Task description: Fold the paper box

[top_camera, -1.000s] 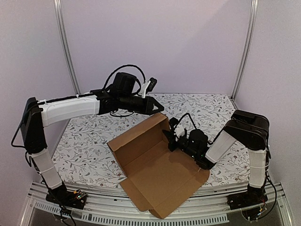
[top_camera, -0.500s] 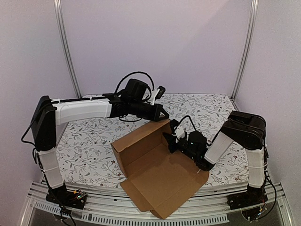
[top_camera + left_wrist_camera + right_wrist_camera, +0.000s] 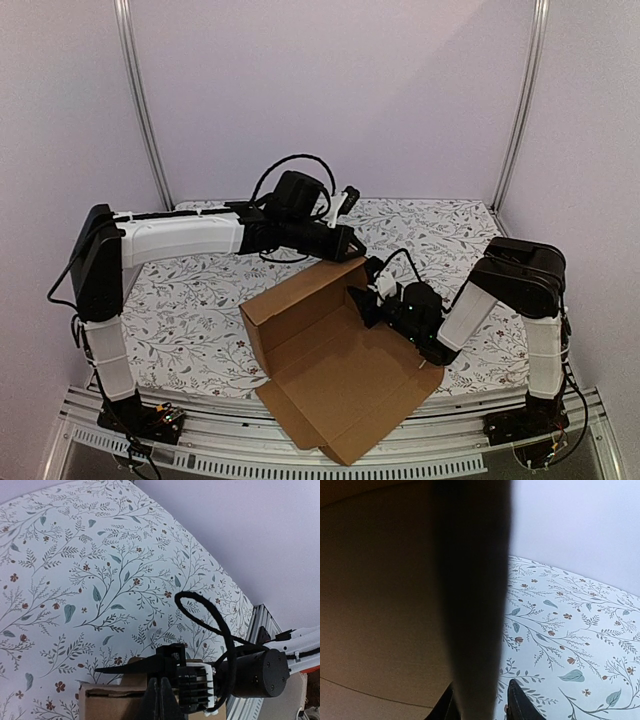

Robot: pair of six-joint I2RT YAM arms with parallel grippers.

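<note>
The paper box (image 3: 340,370) is a plain brown cardboard sheet, partly folded, with its back wall (image 3: 300,290) raised and its front panel flat over the table's near edge. My left gripper (image 3: 354,243) reaches in from the left and presses shut, holding nothing, on the back wall's right corner. In the left wrist view its closed fingers (image 3: 160,697) sit over the wall's top edge (image 3: 107,696). My right gripper (image 3: 363,299) is at the box's right side. Its jaws (image 3: 482,707) stand apart around an upright, dark, blurred cardboard flap (image 3: 470,605), with a slim gap at the right finger (image 3: 521,705).
A floral-patterned cloth (image 3: 190,300) covers the table. Metal posts (image 3: 140,100) stand at the back corners before pale walls. An aluminium rail (image 3: 240,445) runs along the near edge. A black cable (image 3: 210,615) loops off the right arm's wrist.
The left arm has swung right and down to the back wall's right corner and closed its jaws. The right gripper's jaws have parted around the flap. The box has shifted slightly.
</note>
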